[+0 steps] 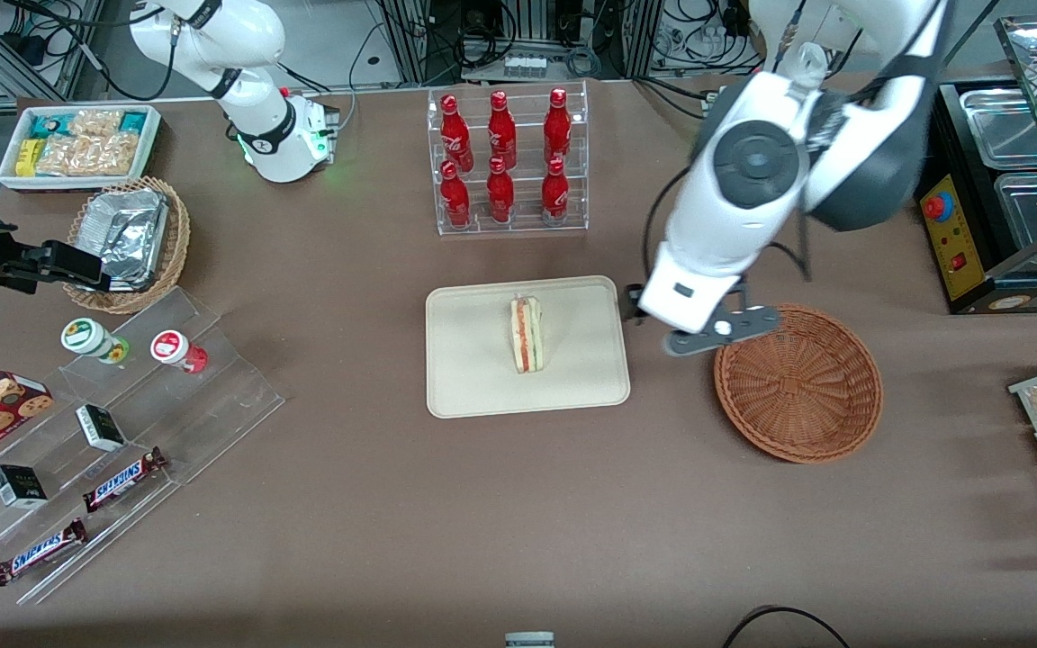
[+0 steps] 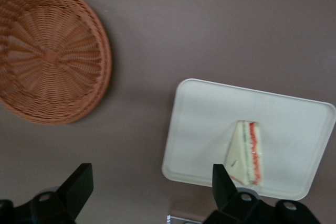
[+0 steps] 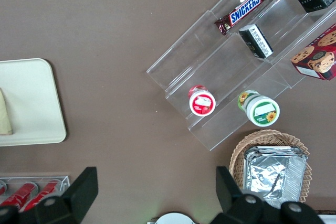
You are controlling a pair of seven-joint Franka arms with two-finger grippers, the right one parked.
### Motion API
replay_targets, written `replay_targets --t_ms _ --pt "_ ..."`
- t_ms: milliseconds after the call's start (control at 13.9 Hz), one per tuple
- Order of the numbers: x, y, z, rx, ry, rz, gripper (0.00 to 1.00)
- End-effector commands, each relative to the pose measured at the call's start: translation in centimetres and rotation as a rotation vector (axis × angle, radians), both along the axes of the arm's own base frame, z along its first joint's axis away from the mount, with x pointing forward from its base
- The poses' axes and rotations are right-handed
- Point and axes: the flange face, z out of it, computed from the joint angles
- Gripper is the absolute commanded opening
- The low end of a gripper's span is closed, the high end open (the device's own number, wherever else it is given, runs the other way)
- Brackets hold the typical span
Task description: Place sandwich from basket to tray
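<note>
The sandwich (image 1: 526, 334) (image 2: 248, 152), a pale wedge with red and green filling, lies on the cream tray (image 1: 473, 382) (image 2: 202, 129) near its middle. The reddish-brown wicker basket (image 1: 798, 382) (image 2: 50, 51) sits beside the tray toward the working arm's end, with nothing in it. My gripper (image 1: 673, 326) (image 2: 152, 182) hovers above the bare table between tray and basket, close to the basket's rim. It is open and holds nothing; its dark fingers (image 2: 79, 184) stand wide apart.
A clear rack of red bottles (image 1: 508, 162) stands farther from the front camera than the tray. A tan basket with a foil container (image 1: 127, 236), a white snack bin (image 1: 77, 144) and acrylic steps (image 1: 113, 432) with snack bars lie toward the parked arm's end. A metal appliance (image 1: 1014, 198) stands near the basket.
</note>
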Motion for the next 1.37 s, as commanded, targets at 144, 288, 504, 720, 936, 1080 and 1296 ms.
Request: replay_targets --t_ms 144,288,504,720,936,1080,1296 --pt "-0.5 9.0 5.2 0.004 0.022 -0.087 1.0" --pt "-0.5 13.7 7.1 -0.001 0.035 -0.139 1.0" --pt "-2.1 18.8 9.4 -0.01 0.052 -0.21 1.0" --pt "-4.1 22.6 10.9 -0.02 0.063 -0.24 1.0" --pt "-6.2 22.9 11.1 -0.016 0.06 -0.248 1.0" --pt "-6.7 23.0 11.0 -0.015 0.062 -0.249 1.0" --pt "-5.4 23.3 11.3 -0.017 0.016 -0.24 1.0"
